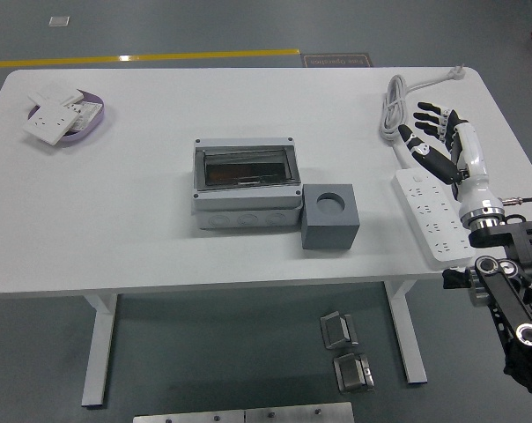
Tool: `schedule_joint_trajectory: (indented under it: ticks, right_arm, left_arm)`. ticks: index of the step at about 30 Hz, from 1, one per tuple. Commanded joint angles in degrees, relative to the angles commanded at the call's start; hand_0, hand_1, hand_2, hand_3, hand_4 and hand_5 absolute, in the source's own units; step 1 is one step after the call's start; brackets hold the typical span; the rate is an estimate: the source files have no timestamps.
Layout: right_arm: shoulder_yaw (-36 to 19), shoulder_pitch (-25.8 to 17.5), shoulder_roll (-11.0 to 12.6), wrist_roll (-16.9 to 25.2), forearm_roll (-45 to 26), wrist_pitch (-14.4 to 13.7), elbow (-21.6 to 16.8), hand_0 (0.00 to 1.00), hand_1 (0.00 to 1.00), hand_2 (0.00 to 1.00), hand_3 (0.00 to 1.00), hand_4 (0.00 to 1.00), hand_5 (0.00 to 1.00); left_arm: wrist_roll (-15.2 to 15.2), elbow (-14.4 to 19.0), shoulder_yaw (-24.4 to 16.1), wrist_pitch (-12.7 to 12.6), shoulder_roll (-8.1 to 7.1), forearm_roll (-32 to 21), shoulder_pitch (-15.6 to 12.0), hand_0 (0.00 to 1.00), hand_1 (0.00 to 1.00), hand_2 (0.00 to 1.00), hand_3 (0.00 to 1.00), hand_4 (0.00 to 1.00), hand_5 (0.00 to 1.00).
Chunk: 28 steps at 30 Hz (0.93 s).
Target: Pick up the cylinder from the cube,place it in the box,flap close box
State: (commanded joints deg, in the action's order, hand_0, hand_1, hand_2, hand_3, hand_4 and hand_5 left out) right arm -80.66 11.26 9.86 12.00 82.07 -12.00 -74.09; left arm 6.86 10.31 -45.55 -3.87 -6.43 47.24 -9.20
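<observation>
the white table [116, 229] carried everything; the box [246, 182] sat at its middle with the clear flap down, the grey cube [330, 216] touching its right front corner; the cube's round hole was empty; a white power strip [432, 216] lay near the right edge, its coiled cable [394, 110] behind it; a purple tray [83, 130] of white plates sat far left; the right hand [433, 145] hovered over the strip's far end, fingers spread, holding nothing.
</observation>
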Motion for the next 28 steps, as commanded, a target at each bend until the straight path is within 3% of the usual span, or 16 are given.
schedule_joint_trajectory:
  ticks: [7, 28]
  right_arm:
    - [0.60, 0.11, 0.93, 0.22, -1.04, 0.11, 0.08, 0.806, 0.717, 0.732, 0.765, 0.858, 0.421]
    - [3.66, 1.82, 1.51, 1.21, -5.08, 0.92, 0.69, 0.806, 0.727, 0.741, 0.767, 0.867, 0.422]
  left_arm:
    - [-0.15, 0.00, 0.00, -0.23, 0.27, -0.22, -0.14, 0.585, 0.618, 0.522, 0.584, 0.601, 0.194]
    - [-0.40, 0.00, -1.01, -0.33, 1.08, -0.17, -0.66, 0.585, 0.620, 0.526, 0.588, 0.606, 0.198]
